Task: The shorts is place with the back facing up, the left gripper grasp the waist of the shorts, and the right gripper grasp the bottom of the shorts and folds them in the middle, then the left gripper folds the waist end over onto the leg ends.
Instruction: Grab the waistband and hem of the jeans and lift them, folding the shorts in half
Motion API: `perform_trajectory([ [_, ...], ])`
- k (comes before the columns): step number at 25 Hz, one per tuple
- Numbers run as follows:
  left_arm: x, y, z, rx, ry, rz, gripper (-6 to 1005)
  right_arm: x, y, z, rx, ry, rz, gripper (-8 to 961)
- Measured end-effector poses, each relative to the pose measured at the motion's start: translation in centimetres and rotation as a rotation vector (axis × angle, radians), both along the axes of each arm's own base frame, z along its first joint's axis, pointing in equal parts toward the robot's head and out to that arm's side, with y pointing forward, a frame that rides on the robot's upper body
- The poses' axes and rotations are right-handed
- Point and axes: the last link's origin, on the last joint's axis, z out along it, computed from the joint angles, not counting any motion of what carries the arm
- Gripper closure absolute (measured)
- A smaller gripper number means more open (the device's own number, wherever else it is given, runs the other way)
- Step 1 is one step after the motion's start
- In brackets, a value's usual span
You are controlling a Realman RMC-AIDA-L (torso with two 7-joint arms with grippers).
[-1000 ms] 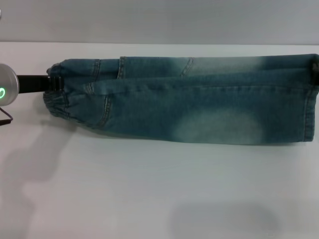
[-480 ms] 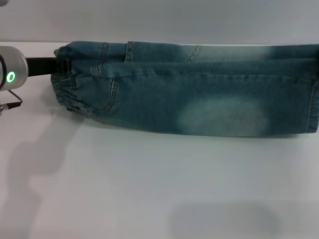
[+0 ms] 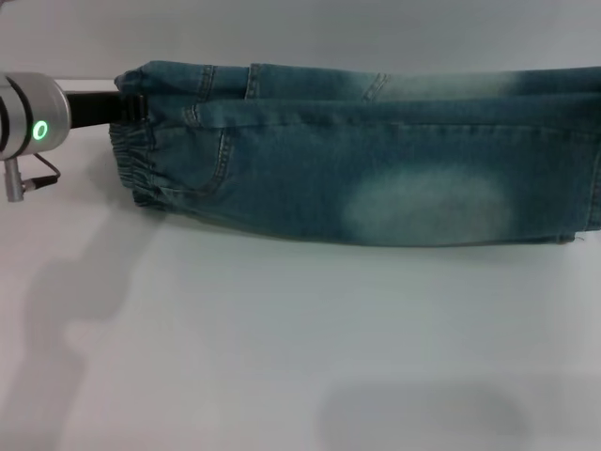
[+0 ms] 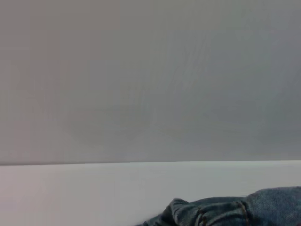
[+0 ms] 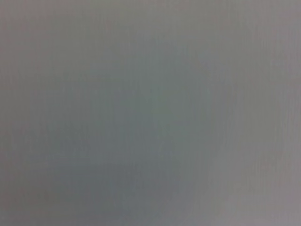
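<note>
The faded blue denim shorts [image 3: 376, 160] are folded lengthwise and stretched across the head view, hanging above the white table [image 3: 282, 357]. My left gripper [image 3: 133, 105], black fingers on a silver wrist with a green ring light [image 3: 38, 130], is shut on the top of the ruffled waist [image 3: 136, 174] at the left. The leg ends [image 3: 592, 188] run to the right edge of the view. My right gripper is out of view, and the right wrist view shows only blank grey. A fold of the shorts [image 4: 225, 212] appears in the left wrist view.
The shorts cast a shadow on the table below them. A cable loop [image 3: 38, 178] hangs under the left wrist. A grey wall [image 3: 300, 33] stands behind the table's far edge.
The left gripper and the waist have risen and shifted right. The whole shorts have lifted higher above the table and moved right.
</note>
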Motion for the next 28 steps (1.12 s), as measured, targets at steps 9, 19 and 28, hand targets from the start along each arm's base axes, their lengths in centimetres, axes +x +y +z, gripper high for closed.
perform_trajectory([
  [9,0.2,0.8,-0.5,0.015,-0.007,-0.019,765,0.7,0.2,0.1,0.023,-0.007,-0.008,908],
  [19,-0.3,2.1,-2.8,0.139,-0.019,-0.171,751,3.0,1.4,-0.5,0.108,-0.058,-0.014,902],
  [28,-0.4,2.7,-3.9,0.153,-0.009,-0.208,634,3.2,1.8,-1.1,0.115,-0.099,0.005,693],
])
